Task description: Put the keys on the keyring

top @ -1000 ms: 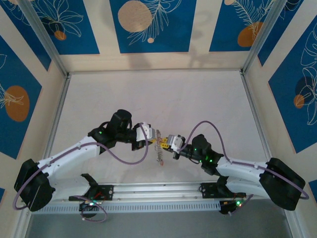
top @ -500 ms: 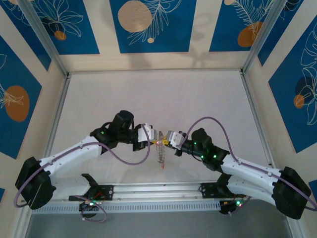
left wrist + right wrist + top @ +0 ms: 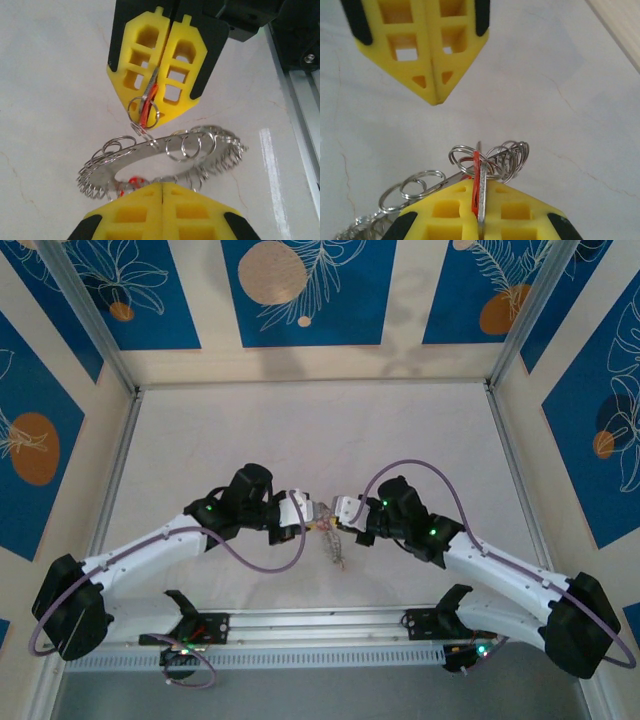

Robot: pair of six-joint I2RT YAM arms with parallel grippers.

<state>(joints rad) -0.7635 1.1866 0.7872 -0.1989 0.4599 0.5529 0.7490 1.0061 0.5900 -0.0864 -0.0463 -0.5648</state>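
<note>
Yellow-fingered, my left gripper (image 3: 162,186) is closed empty; my right gripper (image 3: 152,120) pinches a red key (image 3: 148,101), keyring (image 3: 160,156) dangling between us.

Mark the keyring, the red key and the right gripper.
keyring (image 3: 150,146), left wrist view, far side of its flat rim.
red key (image 3: 148,102), left wrist view, its red strip.
right gripper (image 3: 152,114), left wrist view, between its shut fingertips.

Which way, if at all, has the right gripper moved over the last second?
Yes. The right gripper has shifted slightly away from the base rail, up the top view, and its wrist swung further the same way.
</note>
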